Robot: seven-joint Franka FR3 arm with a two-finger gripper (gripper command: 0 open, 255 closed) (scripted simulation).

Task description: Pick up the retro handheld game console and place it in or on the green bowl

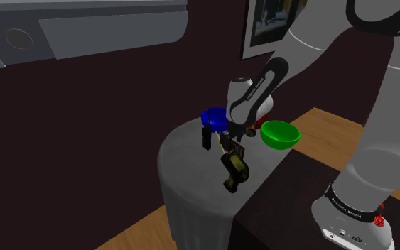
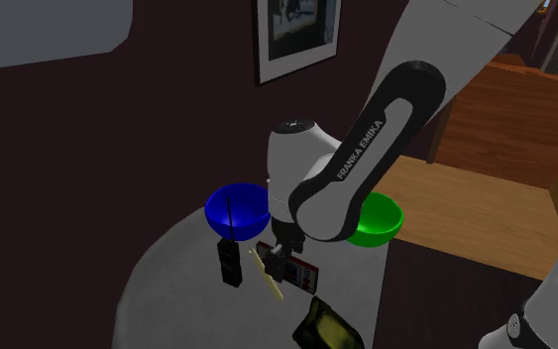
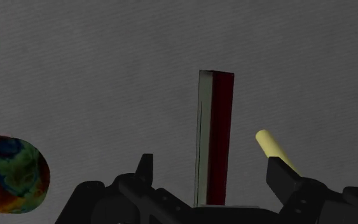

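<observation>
The game console is a thin dark red slab with a pale grey edge, seen edge-on on the grey round table. My gripper hangs right over it, open, one black finger on each side, and neither touches it. In the second exterior view the console lies just under the gripper. The green bowl stands at the table's edge, to the shoulder view's right of the gripper; it also appears beside the arm as the bowl.
A blue bowl stands behind the gripper, with a small black upright thing in front of it. A pale yellow stick lies close beside the console. An olive-dark object sits nearer the front edge. A multicoloured ball lies near the green bowl.
</observation>
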